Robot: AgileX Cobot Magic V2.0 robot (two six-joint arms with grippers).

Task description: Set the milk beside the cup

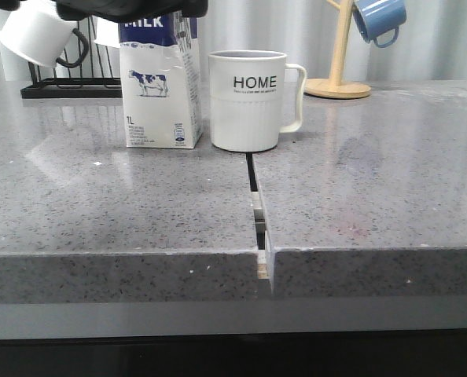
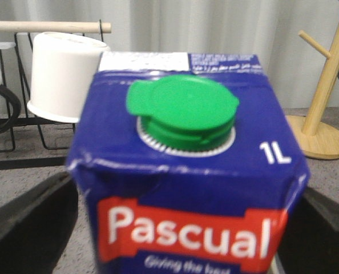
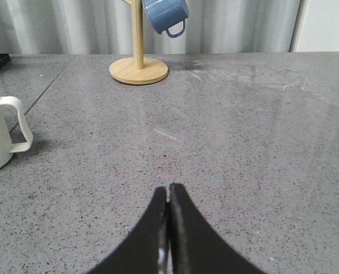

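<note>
Table, grey, seam running back toward cup. Milk: upright on table, just beside cup, on its side away from the handle; placement judged done. Left gripper: wide, fingers flanking carton top, apart from it. Right gripper: pressed together, empty, over bare table beyond cup's handle. Mug rack behind carton; retreat room upward.

Tight at the back, open in front
The milk stands just beside the cup (narrow gap); bare countertop lies right and forward.
</note>
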